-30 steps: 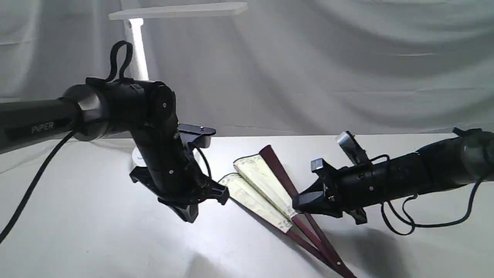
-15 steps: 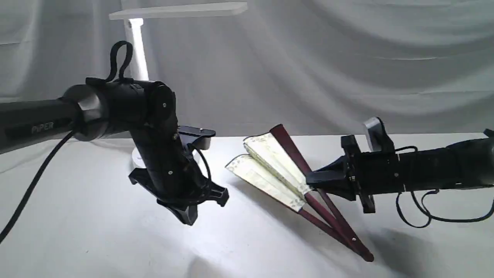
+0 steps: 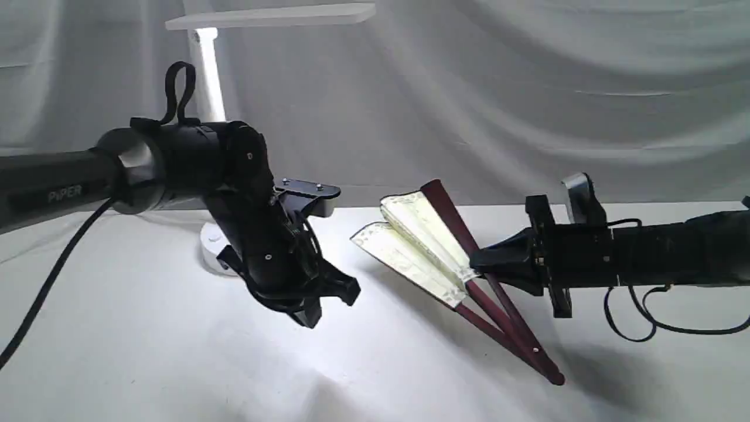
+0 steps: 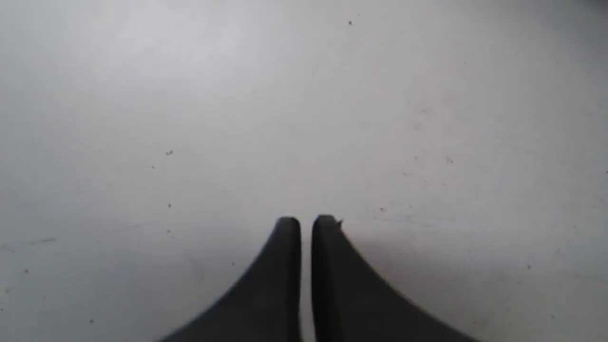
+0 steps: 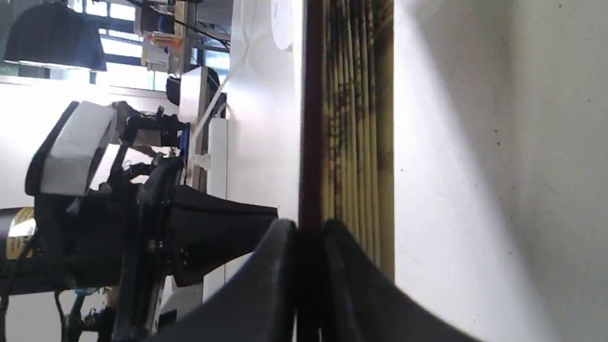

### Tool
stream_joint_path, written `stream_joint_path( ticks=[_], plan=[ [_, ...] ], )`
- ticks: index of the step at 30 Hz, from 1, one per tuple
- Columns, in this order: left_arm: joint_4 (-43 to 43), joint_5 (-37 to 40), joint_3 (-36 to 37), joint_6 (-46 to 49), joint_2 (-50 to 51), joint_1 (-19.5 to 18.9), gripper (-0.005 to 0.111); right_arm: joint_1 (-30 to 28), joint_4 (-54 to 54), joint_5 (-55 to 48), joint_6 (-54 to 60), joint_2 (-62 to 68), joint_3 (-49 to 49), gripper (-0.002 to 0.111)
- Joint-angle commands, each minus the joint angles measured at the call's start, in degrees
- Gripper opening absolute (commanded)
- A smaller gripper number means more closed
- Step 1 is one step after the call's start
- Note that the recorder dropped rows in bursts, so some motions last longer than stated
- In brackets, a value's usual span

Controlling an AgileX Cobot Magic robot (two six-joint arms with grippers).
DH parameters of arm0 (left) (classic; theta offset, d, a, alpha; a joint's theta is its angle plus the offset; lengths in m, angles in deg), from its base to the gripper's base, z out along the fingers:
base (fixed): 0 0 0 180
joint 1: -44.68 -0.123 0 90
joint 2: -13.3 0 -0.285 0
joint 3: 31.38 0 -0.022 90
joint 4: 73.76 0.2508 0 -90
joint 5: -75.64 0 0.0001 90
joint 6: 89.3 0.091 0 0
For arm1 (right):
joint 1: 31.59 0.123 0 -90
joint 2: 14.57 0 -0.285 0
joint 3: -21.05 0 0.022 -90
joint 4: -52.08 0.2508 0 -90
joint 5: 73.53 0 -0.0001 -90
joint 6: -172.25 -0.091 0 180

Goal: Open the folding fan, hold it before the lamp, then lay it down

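The fan, partly spread, tilts over the table's right half, pivot toward the near edge. The right gripper pinches its outer rib; the left gripper is pressed together, empty. It looks light and the paper probably tears easily, so grip only the stiff ribs.

Place: we take this for a robotics lab set up for recording.
Worktop: a plain white table, finely speckled.
Backdrop: grey draped cloth hangs behind the far edge.
Light: a white desk lamp stands near the far left corner.
Machines: we see a left arm lettered PiPER, a right arm and loose cables.
Beyond: the right wrist view shows us bright windows and a dark hanging shade.
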Motion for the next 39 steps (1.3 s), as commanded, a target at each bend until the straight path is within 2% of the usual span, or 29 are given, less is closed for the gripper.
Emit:
stream_joint_path(
  ticks=[1, 7, 13, 21, 27, 32, 35, 39],
  plan=[
    [-0.1, -0.3, 0.3, 2.0, -1.8, 0.1, 0.0, -0.2, 2.8, -1.4, -0.4, -0.3, -0.3, 0.0],
    [-0.1, -8.9, 7.8, 1.7, -7.8, -0.2, 0.0, -0.2, 2.9, -1.4, -1.0, -0.3, -0.3, 0.0],
    [-0.9, -23.7, 19.3, 2.2, -14.5, -0.2, 0.0, 0.1, 2.4, -1.4, -1.0, -0.3, -0.3, 0.0],
    [-0.7, -52.5, 39.6, 2.4, -21.7, -0.2, 0.0, 0.0, 1.6, -1.4, -1.6, -0.3, -0.3, 0.0],
    [-0.1, -75.2, 50.6, 2.1, -24.2, -0.2, 0.0, 0.0, 1.6, -1.4, -1.6, -0.3, -0.3, 0.0],
    [0.4, -84.3, 54.9, -2.8, -24.2, -0.2, 0.0, 0.0, 1.7, -1.4, -1.6, -0.3, -0.3, 0.0],
    [6.9, -87.5, 56.3, -10.2, -24.1, -0.2, 0.0, 0.0, 1.7, -1.4, -1.6, -0.3, -0.3, 0.0],
    [22.2, -93.6, 57.2, -24.5, -22.4, -0.2, 0.0, 0.0, 1.7, -1.4, -1.5, -0.3, -0.3, 0.0]
  ],
)
